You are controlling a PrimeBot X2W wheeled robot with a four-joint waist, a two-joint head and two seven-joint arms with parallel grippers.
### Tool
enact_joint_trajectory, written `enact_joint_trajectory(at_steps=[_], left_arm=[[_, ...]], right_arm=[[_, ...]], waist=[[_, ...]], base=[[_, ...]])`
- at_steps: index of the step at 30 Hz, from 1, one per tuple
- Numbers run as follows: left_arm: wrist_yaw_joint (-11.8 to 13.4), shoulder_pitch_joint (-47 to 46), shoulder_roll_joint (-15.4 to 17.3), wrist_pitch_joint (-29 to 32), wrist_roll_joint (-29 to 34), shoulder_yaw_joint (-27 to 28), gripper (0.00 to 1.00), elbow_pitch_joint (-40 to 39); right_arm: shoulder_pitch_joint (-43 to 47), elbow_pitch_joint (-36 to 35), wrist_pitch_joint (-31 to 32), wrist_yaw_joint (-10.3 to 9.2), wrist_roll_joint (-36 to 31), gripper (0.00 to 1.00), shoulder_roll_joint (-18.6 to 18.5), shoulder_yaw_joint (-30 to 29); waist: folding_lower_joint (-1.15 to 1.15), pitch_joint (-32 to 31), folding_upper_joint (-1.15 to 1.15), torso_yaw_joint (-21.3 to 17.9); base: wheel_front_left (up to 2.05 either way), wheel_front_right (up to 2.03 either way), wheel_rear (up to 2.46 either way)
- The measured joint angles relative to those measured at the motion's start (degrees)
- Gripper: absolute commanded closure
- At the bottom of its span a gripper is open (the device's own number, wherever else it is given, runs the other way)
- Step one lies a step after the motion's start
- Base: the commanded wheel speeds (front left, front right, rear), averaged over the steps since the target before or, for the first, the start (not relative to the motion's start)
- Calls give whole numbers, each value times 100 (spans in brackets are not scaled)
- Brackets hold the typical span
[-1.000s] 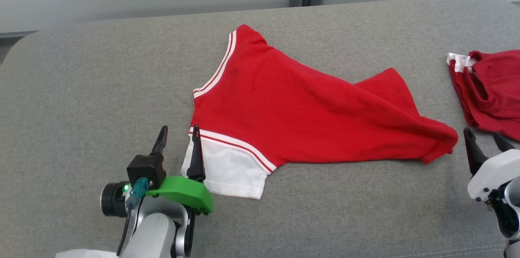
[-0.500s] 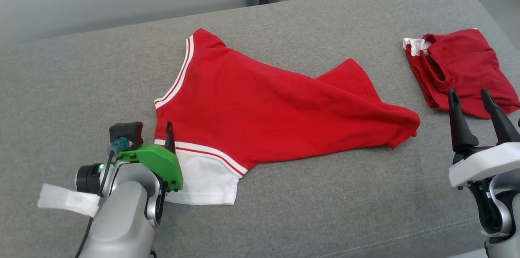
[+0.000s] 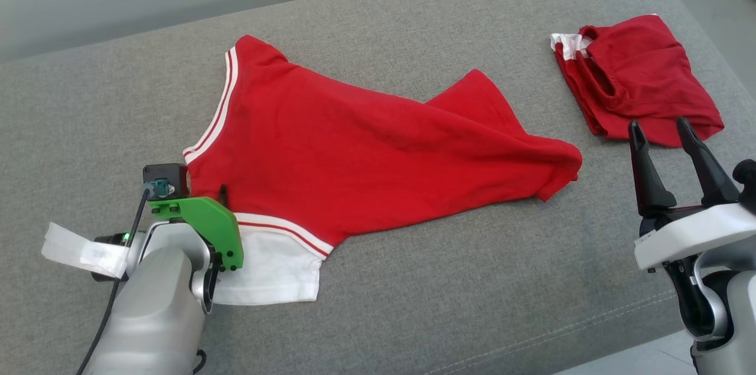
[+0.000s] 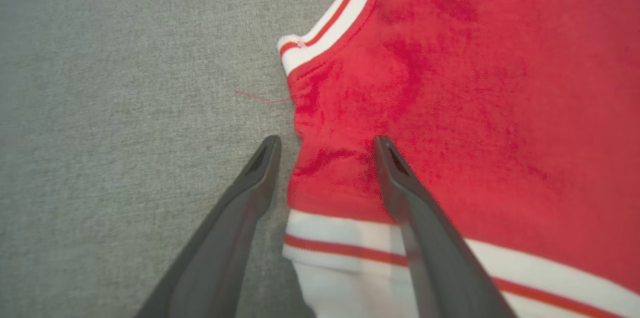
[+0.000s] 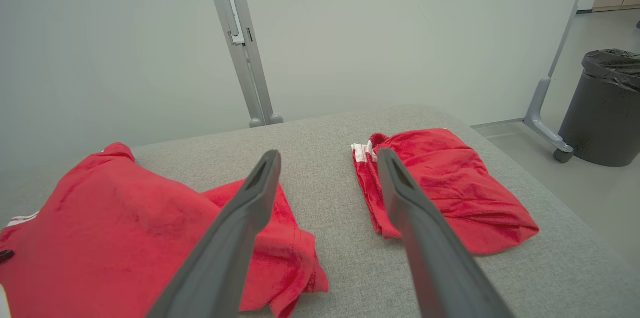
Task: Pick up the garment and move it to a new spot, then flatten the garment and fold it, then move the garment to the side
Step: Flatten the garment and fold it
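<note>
Head view: a red T-shirt with white-striped trim is laid mid-cushion on grey upholstery; the right gripper is spread, empty. Left wrist view: the left gripper is spread astride the shirt's edge. Right wrist view: a folded red garment is seen ahead.

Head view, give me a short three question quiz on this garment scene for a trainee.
1. True or false: the left claw is shut on the spread red garment.
2. In the head view, where does the folded red garment lie relative to the spread one? A) to its left B) on top of it C) to its right, near the right claw
3. Fill in: the sleeve beside the left claw is ____ in colour.
Key: 1 false, its jaws stand open astride the garment's edge; 2 C; 3 white.
</note>
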Motion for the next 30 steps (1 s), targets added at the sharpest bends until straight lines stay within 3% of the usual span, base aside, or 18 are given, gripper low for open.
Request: enact_joint_trajectory(at_steps=[1,2,6,13,25,30], left_arm=[[-8,-25,-3,-36,-18,0,93,52],[-23,-46,-10,-75,-30,-3,100,100],[-107,-119,-48,-426,-60,4,100,153],[11,-212,35,-1100,-309,333,100,131],[308,26,616,-1246,-722,993,100,89],[403,182,680,-1262,-738,1110,100,-214]], right_arm=[[-3,-14,-18,0,1,0,0,11],[-3,-27,-35,0,2,0,2,16],[-12,-102,-112,0,2,0,11,-8],[-40,-127,-248,0,-24,0,83,-63],[-70,-53,-298,0,-94,0,151,-112],[-69,58,-252,0,-102,0,143,-193]], waist=[[0,14,0,-9],[0,26,0,-14],[0,54,0,27],[0,71,0,241],[0,90,0,640],[0,79,0,689]], base=[[0,0,0],[0,0,0],[0,0,0],[0,0,0],[0,0,0],[0,0,0]])
